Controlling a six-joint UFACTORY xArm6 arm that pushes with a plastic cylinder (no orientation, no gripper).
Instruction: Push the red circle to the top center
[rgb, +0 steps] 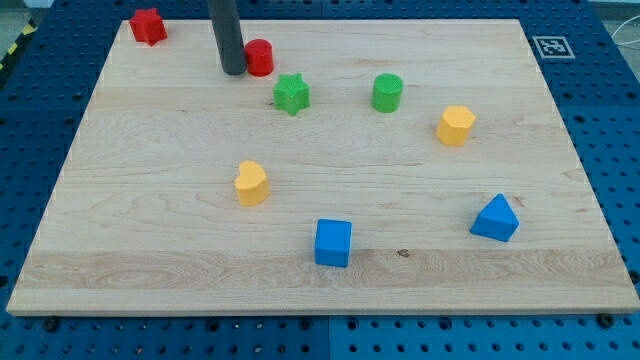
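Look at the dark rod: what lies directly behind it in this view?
My tip rests on the wooden board, touching the left side of the red circle block. The rod hides a strip of board; whether anything small sits there cannot be seen.

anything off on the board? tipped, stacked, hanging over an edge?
Nothing stands out. All eight blocks sit flat and apart on the board. My tip is at the red circle's left side. The other red block sits near the top-left corner, fully on the wood.

The rod (227, 35) runs off the view's top; it hides the red circle's (261, 57) left edge
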